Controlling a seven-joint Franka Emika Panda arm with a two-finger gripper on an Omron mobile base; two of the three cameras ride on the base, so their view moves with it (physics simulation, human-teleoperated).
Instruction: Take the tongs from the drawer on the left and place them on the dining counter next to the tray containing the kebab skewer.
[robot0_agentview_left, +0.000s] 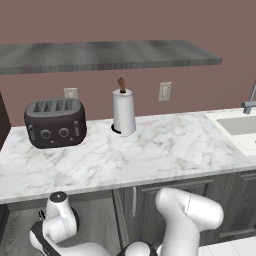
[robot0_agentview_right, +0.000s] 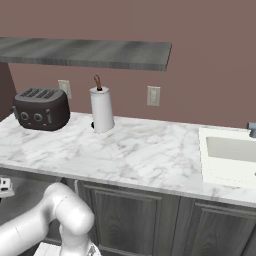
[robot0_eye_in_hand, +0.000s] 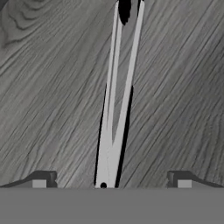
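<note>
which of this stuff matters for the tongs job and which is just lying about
Job things:
tongs, lying on the grey wood-grain drawer floor
hand, open over them

Lying about:
toaster
paper towel roll
sink

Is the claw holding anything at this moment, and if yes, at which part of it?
Nothing is held. The claw is open, its fingertips standing wide on either side of the tongs, which lie untouched on the grey wood-grain drawer bottom.
</note>
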